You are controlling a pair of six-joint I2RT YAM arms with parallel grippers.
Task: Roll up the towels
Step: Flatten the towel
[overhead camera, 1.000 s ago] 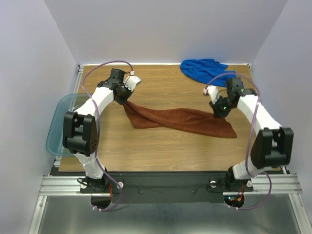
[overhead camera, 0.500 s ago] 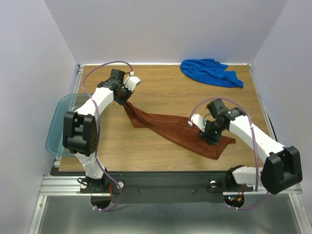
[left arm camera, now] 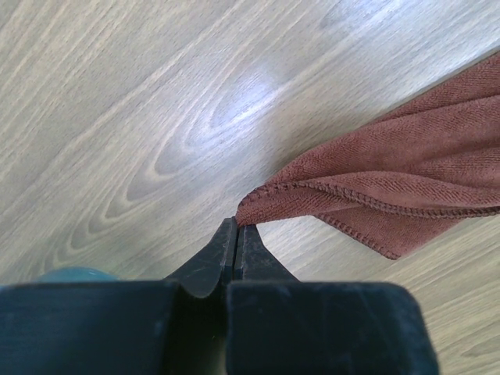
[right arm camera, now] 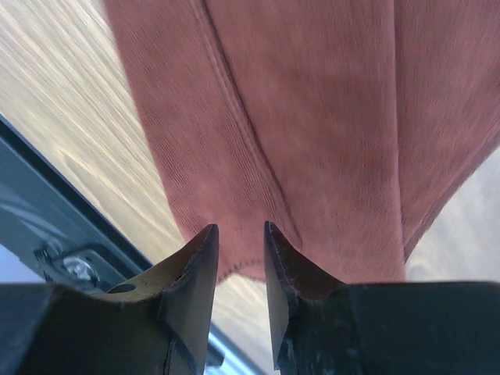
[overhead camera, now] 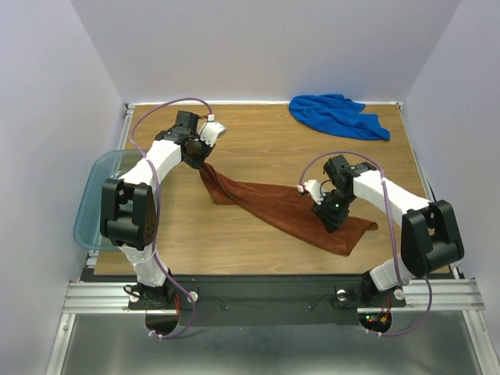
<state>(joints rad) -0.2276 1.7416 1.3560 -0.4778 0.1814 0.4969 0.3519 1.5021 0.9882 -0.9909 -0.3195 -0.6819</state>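
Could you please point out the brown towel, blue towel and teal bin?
brown towel (overhead camera: 266, 205): top view, middle of the cloth.
blue towel (overhead camera: 332, 113): top view, centre of the heap.
teal bin (overhead camera: 84, 211): top view, left wall.

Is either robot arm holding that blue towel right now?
No, the blue towel lies crumpled by itself at the far right of the table, with nothing touching it.

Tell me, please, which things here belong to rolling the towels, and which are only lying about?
For the job:
rust-brown towel, spread across the middle
blue towel, bunched at the far right

Lying about:
teal plastic bin, at the left edge
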